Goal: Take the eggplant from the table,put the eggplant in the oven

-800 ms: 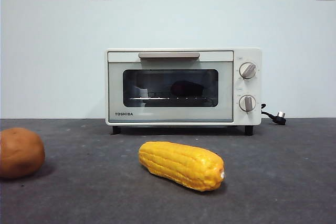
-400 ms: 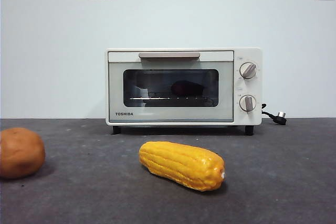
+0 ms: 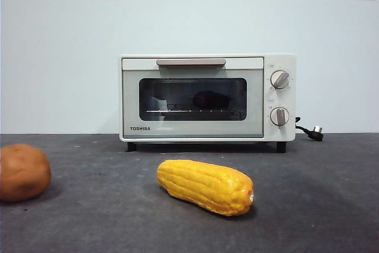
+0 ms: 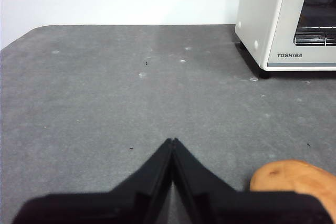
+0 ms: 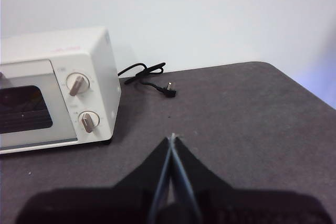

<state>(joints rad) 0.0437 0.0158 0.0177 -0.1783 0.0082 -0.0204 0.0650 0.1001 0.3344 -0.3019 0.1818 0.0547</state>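
Since nothing is seen to have shifted over the last second, the eggplant (image 3: 208, 99) is noted on the rack behind the closed door of the oven (image 3: 207, 98), mid-frame. The task is judged complete. The left gripper (image 4: 172, 141) and right gripper (image 5: 172, 136) are recorded pressed shut, empty, above bare table (image 3: 320, 199).

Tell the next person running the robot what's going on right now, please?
Left claw: shut, holding nothing, over the table near the potato.
Right claw: shut, holding nothing, on the knob side of the oven.
Eggplant: a dark shape on the rack, seen through the glass.
Oven door looks closed.
Corn lies in front of the oven, untouched.
Done: eggplant is in the oven.
Left: nothing for this job, as far as I can see; both arms are clear.
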